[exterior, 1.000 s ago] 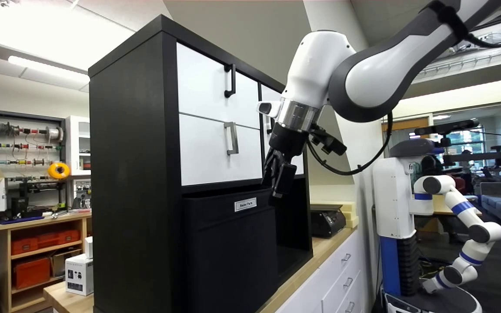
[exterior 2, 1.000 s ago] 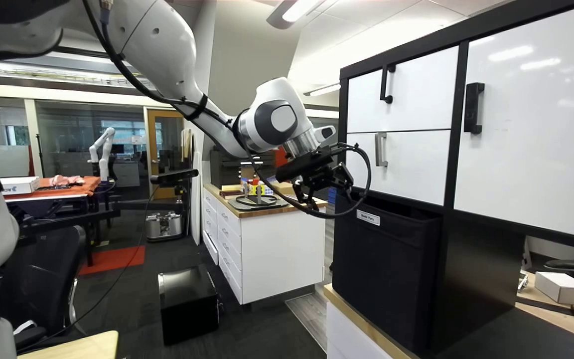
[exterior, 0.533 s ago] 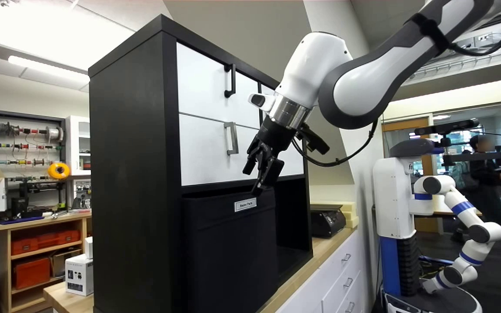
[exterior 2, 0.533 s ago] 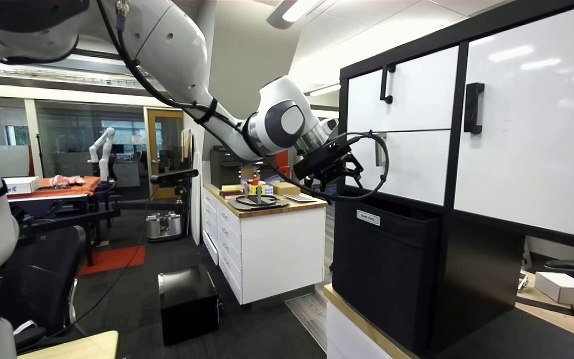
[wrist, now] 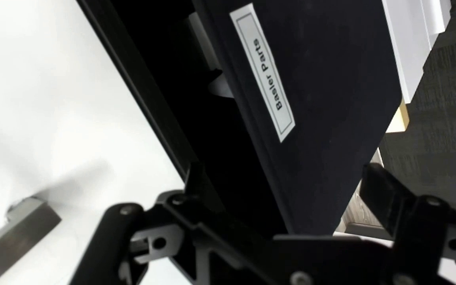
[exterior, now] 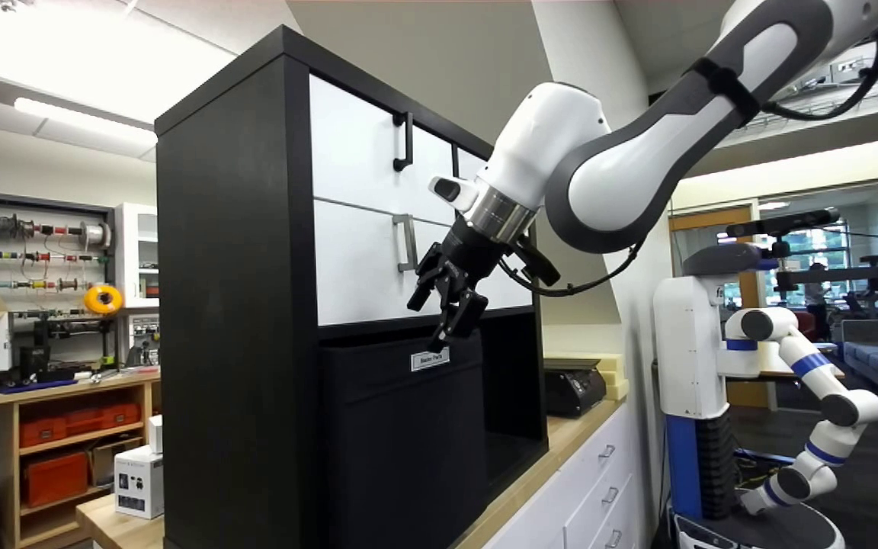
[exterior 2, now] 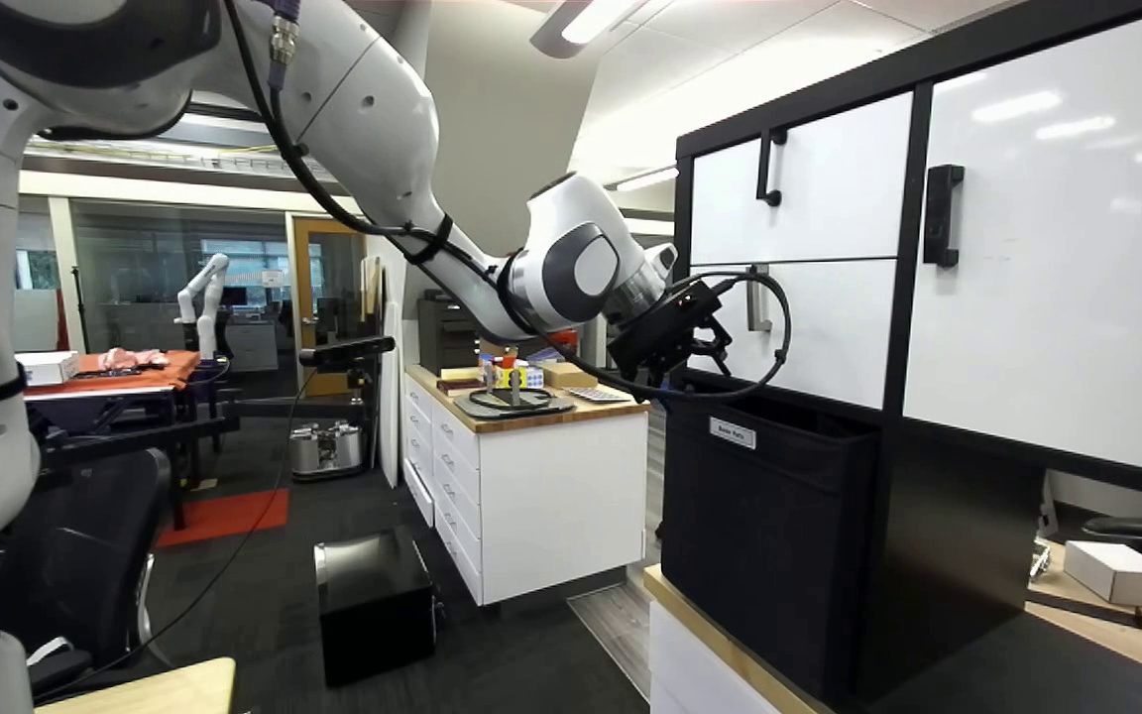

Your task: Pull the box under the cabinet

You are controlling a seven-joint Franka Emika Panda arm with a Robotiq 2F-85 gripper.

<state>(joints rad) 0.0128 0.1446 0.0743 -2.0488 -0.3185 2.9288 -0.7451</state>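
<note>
The box is a matte-black fabric bin in the lower compartment of the cabinet. It also shows in an exterior view. A white "Basler Parts" label sits near its front top edge in the wrist view. The cabinet is black with white fronts, here in an exterior view. My gripper is open and empty, tilted down in front of the cabinet, just above the label. In the wrist view its fingers are spread, with the box's top edge running between them, apart from both.
The lower drawer's grey handle is close to the gripper and shows in the wrist view. A black cable loop hangs beside the wrist. The cabinet stands on a wooden counter. A black case sits behind the cabinet.
My gripper has moved along the cabinet front to above the label, and its tilt has changed. In the last half second it dropped slightly. The box and cabinet have not moved.
</note>
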